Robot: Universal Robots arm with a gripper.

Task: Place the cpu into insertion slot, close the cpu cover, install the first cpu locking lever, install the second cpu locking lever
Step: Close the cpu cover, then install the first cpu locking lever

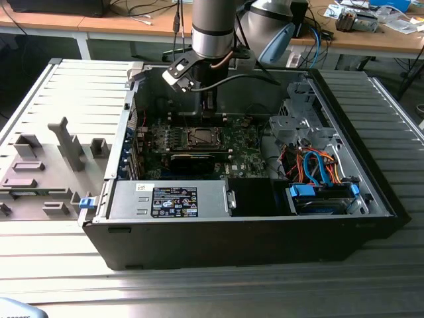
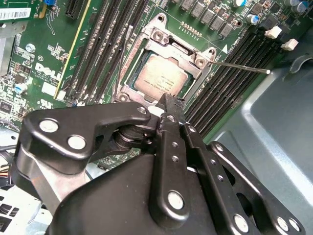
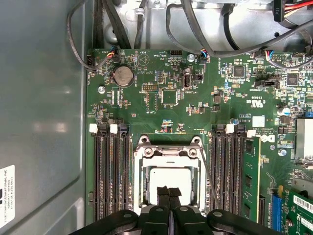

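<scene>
The cpu (image 2: 159,76) (image 3: 168,177) lies flat in the insertion slot (image 1: 201,137) on the green board, its pale face showing. The grey metal cpu cover (image 2: 177,43) (image 3: 168,151) lies down around it as a frame. One thin wire locking lever (image 2: 239,66) sticks out sideways from a socket corner; another lever (image 2: 122,58) runs along the opposite side of the socket. In the first wrist view a lever (image 3: 208,171) runs beside the frame. My gripper (image 3: 168,192) (image 2: 168,104) (image 1: 209,111) hangs just above the socket's edge, black fingertips pressed together with nothing between them.
Black memory slots (image 3: 110,171) flank the socket on both sides. The open computer case (image 1: 371,179) has tall metal walls, a drive cage (image 1: 298,126) and coloured cables (image 1: 315,169) on the exterior view's right. A grey fixture tray (image 1: 40,165) lies outside on the exterior view's left.
</scene>
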